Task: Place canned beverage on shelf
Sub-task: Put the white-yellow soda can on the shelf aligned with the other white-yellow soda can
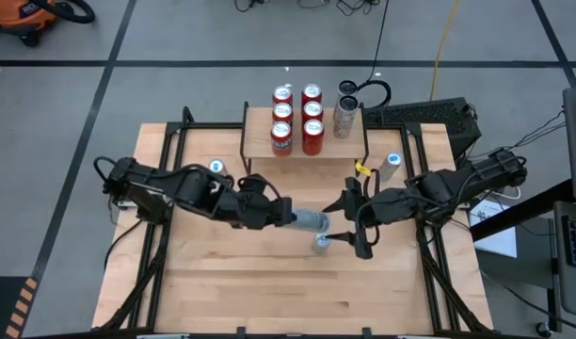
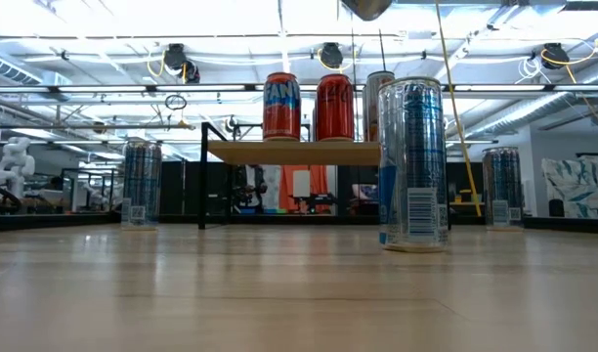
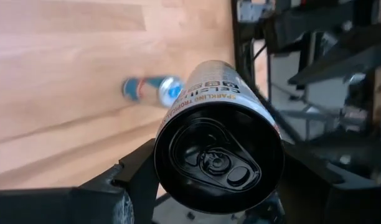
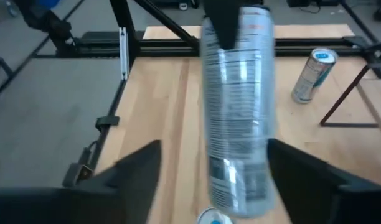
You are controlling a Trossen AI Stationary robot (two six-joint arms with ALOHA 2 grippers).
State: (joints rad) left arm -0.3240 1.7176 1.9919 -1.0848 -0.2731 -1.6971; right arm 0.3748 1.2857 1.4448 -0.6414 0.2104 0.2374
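My left gripper [image 1: 290,217] is shut on a silver can [image 1: 313,221] held slanting above the table's middle; the can also shows in the right wrist view [image 4: 237,118]. My right gripper [image 1: 354,226] is open, and its fingers stand on either side of the can's free end without touching it. A second silver-and-blue can [image 2: 411,166] stands upright on the table just below them. The shelf [image 1: 307,141] stands at the far middle on thin black legs and carries several red cans [image 1: 297,118] and two silver cans [image 1: 344,118]. My left gripper pinches the can's side wall near its top end [image 3: 169,134] between its two fingers. The pull-tab top faces back toward the wrist. The fingers come slanting down from the table's left and lie along the can. The can is tilted and lifted clear, its bottom end toward the table's right.
One blue-topped can [image 1: 216,168] stands at the shelf's left and another [image 1: 393,163] at its right. The near half of the tabletop [image 1: 288,292] is bare wood. Black frame rails run along the table's edges.
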